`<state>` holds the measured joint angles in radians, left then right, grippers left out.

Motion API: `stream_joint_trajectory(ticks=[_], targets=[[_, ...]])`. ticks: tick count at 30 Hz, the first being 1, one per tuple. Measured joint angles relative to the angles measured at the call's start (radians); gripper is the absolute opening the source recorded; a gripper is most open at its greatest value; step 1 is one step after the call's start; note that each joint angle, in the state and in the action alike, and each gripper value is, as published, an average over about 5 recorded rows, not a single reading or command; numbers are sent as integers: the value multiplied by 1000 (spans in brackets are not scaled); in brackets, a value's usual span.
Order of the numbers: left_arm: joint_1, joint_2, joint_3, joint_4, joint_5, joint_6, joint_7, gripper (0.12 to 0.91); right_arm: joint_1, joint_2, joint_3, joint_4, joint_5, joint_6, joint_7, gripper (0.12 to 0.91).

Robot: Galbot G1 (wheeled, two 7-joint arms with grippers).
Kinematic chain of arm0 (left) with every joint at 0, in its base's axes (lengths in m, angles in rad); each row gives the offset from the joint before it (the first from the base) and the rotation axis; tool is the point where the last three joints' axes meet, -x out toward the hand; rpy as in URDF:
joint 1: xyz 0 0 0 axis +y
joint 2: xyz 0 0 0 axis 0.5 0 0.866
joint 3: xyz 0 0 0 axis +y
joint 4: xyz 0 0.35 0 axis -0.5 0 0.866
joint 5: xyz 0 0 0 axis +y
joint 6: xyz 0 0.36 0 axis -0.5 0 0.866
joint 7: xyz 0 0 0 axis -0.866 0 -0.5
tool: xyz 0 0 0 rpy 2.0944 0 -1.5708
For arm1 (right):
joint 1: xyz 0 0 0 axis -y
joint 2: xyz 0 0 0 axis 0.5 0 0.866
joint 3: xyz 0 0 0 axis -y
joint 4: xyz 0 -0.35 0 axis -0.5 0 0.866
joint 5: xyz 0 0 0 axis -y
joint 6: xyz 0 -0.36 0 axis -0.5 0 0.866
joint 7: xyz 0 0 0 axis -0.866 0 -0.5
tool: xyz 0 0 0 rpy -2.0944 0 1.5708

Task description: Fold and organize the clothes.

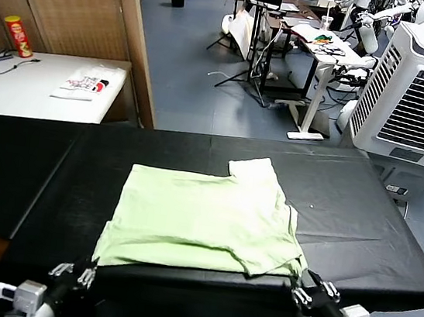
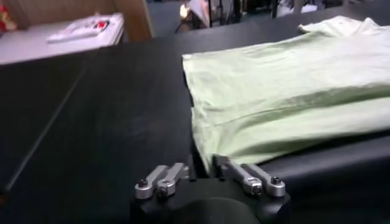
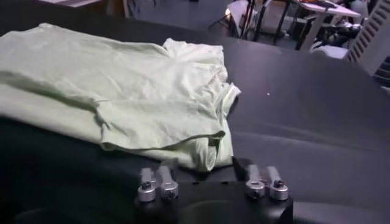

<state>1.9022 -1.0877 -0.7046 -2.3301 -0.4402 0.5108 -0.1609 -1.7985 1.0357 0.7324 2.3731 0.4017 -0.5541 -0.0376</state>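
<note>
The left gripper (image 1: 72, 272) sits at the near edge of the black table (image 1: 359, 225) with its fingers apart and nothing between them, just off the shirt's near left corner. The right gripper (image 1: 316, 291) sits likewise at the near right corner, fingers spread wide and empty, the cloth lying just beyond them. The shirt (image 1: 204, 220) lies in the middle of the table, folded over on itself into a rough rectangle, with one sleeve sticking out at the far right and the near right corner bunched and doubled. By the look of it one fold is made and both corners are let go; the bundle is broad and loose, so further folds and squaring up seem left to do. The collar and any print are turned under or out of sight, and how many layers lie there cannot be told. Both arms are cut off by the bottom of the head view. Off to the far left stands a white side table (image 1: 18, 90).
</note>
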Motion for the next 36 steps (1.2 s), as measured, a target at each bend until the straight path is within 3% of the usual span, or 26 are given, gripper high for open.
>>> stream_joint_trajectory(ticks=[4, 9, 15, 23, 30, 36], targets=[[-22, 0, -24, -30, -34, 24, -11, 782, 85, -32, 13, -24, 38, 21, 18, 798], [-204, 21, -7, 22, -180, 89, -83, 797, 319, -53, -55, -169, 54, 26, 55, 798], [-559, 58, 96, 209, -327, 121, -147, 798, 658, -35, -230, -427, 56, 24, 95, 798], [-930, 78, 302, 531, -357, 126, -123, 798, 1000, 43, -445, -775, 82, -14, 133, 798], [-1117, 56, 413, 746, -362, 146, -85, 798, 1205, 119, -550, -1028, 81, -17, 88, 798], [-1184, 39, 458, 852, -353, 158, -69, 798, 1303, 170, -593, -1175, 64, -37, 81, 798]])
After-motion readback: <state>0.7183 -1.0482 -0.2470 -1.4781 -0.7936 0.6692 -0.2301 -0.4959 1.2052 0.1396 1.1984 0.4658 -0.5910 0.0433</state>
